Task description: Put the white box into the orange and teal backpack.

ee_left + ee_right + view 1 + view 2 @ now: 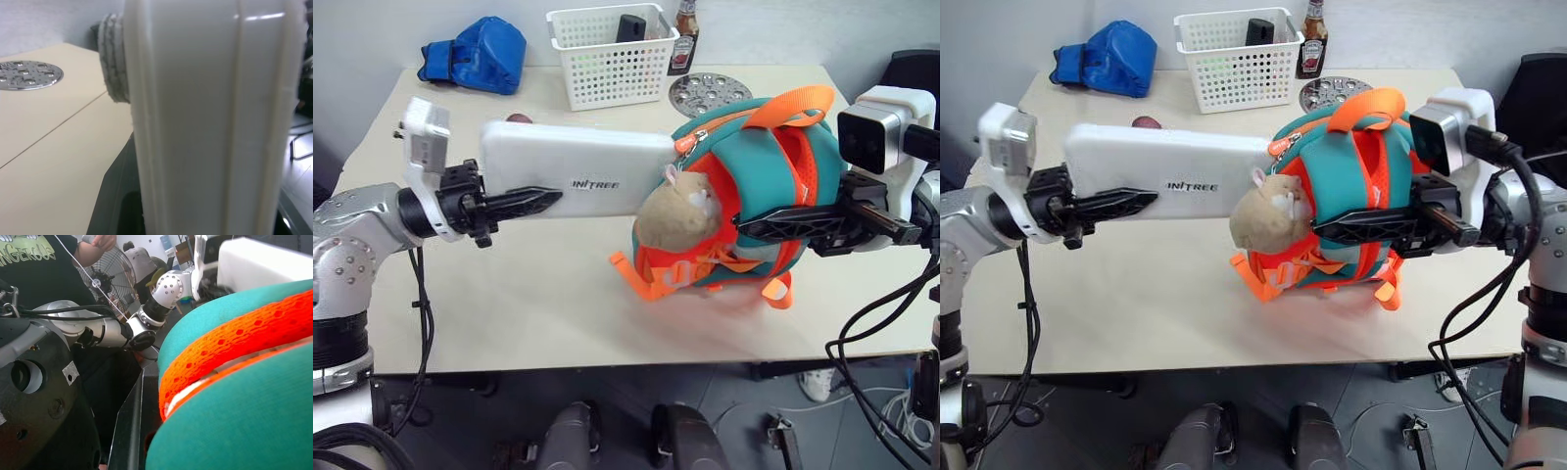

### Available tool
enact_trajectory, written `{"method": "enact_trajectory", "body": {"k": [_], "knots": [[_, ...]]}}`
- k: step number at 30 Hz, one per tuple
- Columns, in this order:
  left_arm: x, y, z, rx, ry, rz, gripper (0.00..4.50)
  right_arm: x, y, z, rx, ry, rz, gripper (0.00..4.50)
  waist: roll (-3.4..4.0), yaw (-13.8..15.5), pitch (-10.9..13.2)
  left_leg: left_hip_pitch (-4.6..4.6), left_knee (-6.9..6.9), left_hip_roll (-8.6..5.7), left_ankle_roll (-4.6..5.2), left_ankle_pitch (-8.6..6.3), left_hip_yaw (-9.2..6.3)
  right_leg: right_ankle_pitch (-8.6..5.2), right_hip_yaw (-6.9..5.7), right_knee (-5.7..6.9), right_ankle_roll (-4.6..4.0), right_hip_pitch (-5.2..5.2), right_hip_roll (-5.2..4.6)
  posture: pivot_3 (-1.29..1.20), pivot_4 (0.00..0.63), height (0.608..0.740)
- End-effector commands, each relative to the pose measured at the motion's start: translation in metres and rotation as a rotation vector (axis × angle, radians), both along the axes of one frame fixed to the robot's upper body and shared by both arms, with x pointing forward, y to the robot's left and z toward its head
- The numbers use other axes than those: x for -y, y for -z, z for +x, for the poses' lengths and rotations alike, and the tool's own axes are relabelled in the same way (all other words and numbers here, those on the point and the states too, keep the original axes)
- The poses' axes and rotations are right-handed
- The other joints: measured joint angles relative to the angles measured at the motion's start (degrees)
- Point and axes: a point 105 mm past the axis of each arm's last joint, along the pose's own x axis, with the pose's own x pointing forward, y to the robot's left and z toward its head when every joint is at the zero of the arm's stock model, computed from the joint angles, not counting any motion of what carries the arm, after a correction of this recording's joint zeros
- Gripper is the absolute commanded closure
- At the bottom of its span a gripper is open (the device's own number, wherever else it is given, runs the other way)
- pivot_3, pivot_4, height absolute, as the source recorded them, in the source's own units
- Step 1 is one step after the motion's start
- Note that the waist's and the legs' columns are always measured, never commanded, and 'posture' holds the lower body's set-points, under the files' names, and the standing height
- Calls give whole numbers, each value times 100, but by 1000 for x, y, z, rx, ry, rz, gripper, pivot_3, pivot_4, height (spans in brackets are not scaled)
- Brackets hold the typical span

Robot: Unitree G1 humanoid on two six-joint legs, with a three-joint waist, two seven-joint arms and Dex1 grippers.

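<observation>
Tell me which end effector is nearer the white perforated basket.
Left. The left end effector, clamped on the white box, sits just in front of the white perforated basket. The right end effector grips the orange and teal backpack farther off to the right.

Head eyes look down; wrist cameras close.

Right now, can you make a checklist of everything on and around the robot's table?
Surface: beige table, bare near the front edge.
Job's things: white box held level off the table, one end at the orange and teal backpack, which is lifted too.
Clutter: blue boxing glove, white basket, sauce bottle, metal disc at the back.
Grippers: left tool shut on the box; right tool shut on the backpack.
Cables: black cables hang by the right arm.
Surroundings: a person and a fan in the right wrist view.
</observation>
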Motion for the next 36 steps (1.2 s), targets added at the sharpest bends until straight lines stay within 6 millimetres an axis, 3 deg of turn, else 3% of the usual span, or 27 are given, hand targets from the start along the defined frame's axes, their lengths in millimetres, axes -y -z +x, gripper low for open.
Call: {"method": "enact_trajectory", "body": {"k": [1,9,17,21,24,29,36], "knots": [[11,-7,0,77,58,64,3166,-2,-10,-9,74,-28,24,4483,0,30,0,-1,0,1,0,0,0,0,0,1,0,-1,0,0,150,740],[53,-3,18,101,128,47,3166,-6,-1,-18,86,-78,-2,4483,-2,87,0,-9,13,0,4,1,0,0,-2,9,0,-4,1,0,150,740],[136,30,42,69,162,15,3166,-14,2,-22,87,-101,18,4483,-3,109,1,-35,70,3,16,-2,-11,0,-10,22,1,-4,3,0,150,740],[152,36,48,30,143,-3,3166,-15,2,-18,85,-71,21,4483,-3,88,1,-37,70,3,19,-3,-12,1,-11,21,1,-6,2,0,150,740],[145,34,48,36,131,-3,2260,-14,3,-13,80,-42,19,4500,-2,75,1,-34,67,7,18,-2,-13,1,-12,25,0,-7,2,0,150,740],[106,21,31,78,118,4,802,-12,9,-8,74,-10,8,4500,-2,56,0,-34,64,9,16,-1,-15,1,-11,26,0,-8,2,0,150,740],[59,-1,-6,97,99,-4,802,-14,17,-4,66,5,13,4500,-2,79,0,-35,69,7,16,-2,-23,1,-13,24,0,-2,-3,0,150,740]]}}
